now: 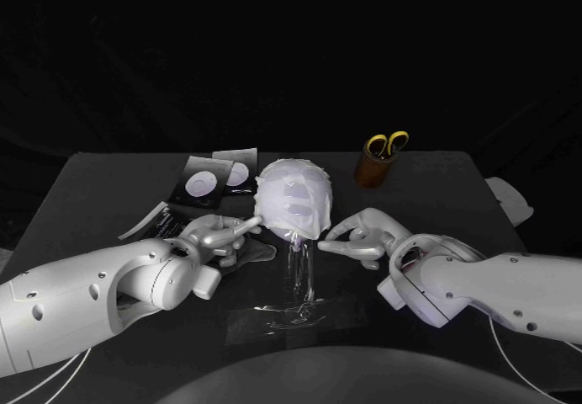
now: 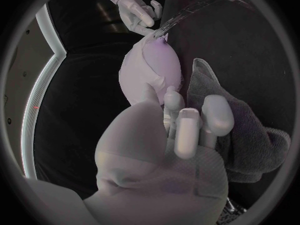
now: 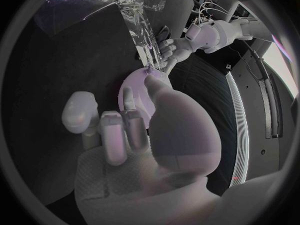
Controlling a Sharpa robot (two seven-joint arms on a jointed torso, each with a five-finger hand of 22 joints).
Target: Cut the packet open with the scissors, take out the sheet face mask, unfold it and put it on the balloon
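Mask (image 1: 295,198) is on the balloon (image 2: 150,72), spread over its front and facing up toward the head camera. Balloon lies mid tabletop (image 1: 109,185), its knotted end held by clear tape.

Left hand (image 1: 219,236) is at the balloon's left side, one fingertip touching the mask's lower left edge and the other fingers curled in. Can't tell whether it pinches the mask or only presses on it.

Right hand (image 1: 362,237) is at the lower right, fingertips drawn together just beside the balloon's bottom end, where it meets the tape. Can't tell whether anything is between them.

Scissors (image 1: 388,143) stand handles-up in a brown cup (image 1: 373,171) at the far right, well apart from both hands. Packets (image 1: 203,183) lie flat behind the left hand, and another (image 1: 151,220) lies just beside its wrist.
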